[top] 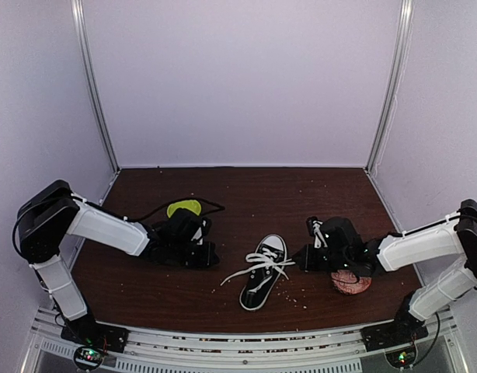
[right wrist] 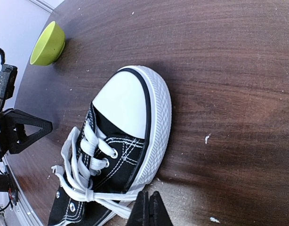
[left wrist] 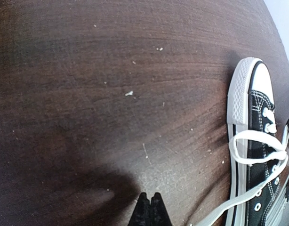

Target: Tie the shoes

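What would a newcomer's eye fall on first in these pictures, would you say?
First the black low-top canvas sneaker with white toe cap, in the middle of the dark wooden table, its long white laces trailing loose toward the left arm. Next the two grippers flanking it, left gripper and right gripper both shut. A lime-green bowl sits behind the left arm.

Sneaker (top: 262, 277) black, toe cap (right wrist: 121, 101) white; laces (left wrist: 252, 135) white; bowl (top: 183, 207) lime-green.

No legible text anywhere, sneaker (top: 262, 280) perhaps unmarked, views blurry
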